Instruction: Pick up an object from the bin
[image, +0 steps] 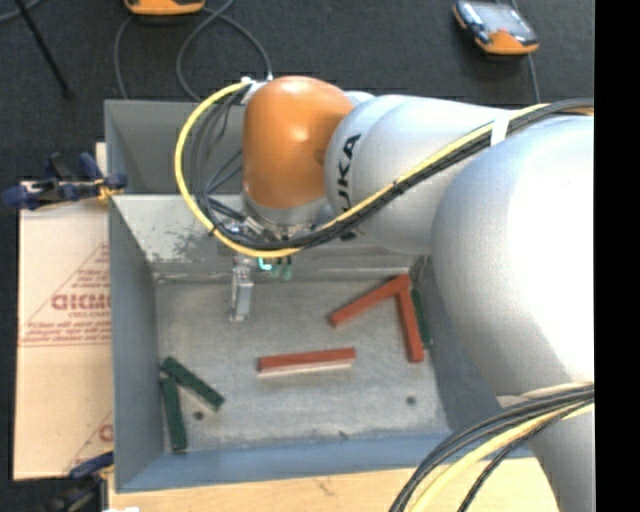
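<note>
The claw (240, 298) is hung above bare bin (135, 330) floor; whether it is spread or pressed together cannot be told. A red bar (306, 362) is seen near it, below-right, and two green sticks (192, 385) below-left.

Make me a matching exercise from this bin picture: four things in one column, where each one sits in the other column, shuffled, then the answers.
Things
1. claw
2. lone red stick
3. two red sticks meeting at a corner
4. two dark green sticks

Places in the bin, as the view shows it
A. front left corner
B. right side of the floor
C. near the back wall, left of middle
D. middle of the floor

Pairs: 1-C, 2-D, 3-B, 4-A
</note>
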